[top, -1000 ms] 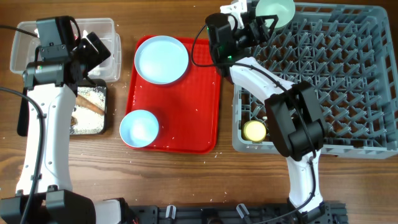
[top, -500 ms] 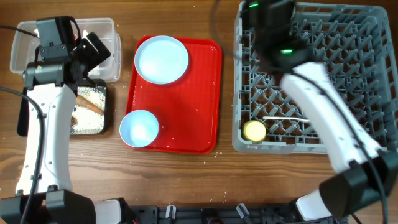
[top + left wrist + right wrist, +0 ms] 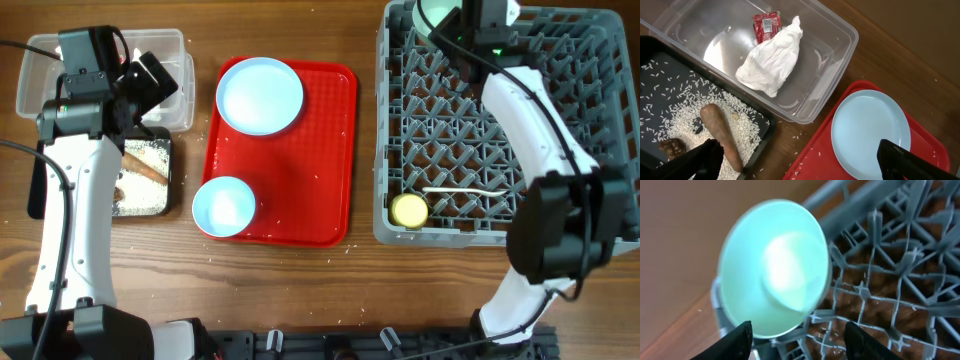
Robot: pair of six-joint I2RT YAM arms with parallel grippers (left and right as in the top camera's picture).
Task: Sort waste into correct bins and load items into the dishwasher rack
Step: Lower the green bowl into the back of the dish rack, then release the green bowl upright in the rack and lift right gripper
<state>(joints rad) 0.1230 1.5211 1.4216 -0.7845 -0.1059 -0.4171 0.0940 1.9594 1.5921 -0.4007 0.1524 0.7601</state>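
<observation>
The pale green bowl point(image 3: 774, 267) stands on edge at the far left corner of the grey dishwasher rack point(image 3: 560, 130), and shows at the top of the overhead view point(image 3: 436, 12). My right gripper point(image 3: 802, 342) is open just to the right of it, its fingers apart from the bowl. The yellow cup point(image 3: 408, 210) and white spoon point(image 3: 460, 191) lie in the rack's near left part. My left gripper point(image 3: 800, 165) is open and empty above the bins. The white wrapper point(image 3: 772, 57) lies in the clear tub point(image 3: 840, 55). The sausage stick point(image 3: 720, 132), brown lump point(image 3: 671, 146) and rice lie in the black tray point(image 3: 767, 125).
The red tray point(image 3: 300, 170) sits between the bins and the rack, holding the light blue plate point(image 3: 260, 95) at its far end and one light blue bowl point(image 3: 223, 205) at its near left corner. A few rice grains lie on the tray and on the wood.
My right arm has swung right from the rack's left edge to over its far left corner with the green bowl. The bowl now stands in the rack. The left arm has not moved.
</observation>
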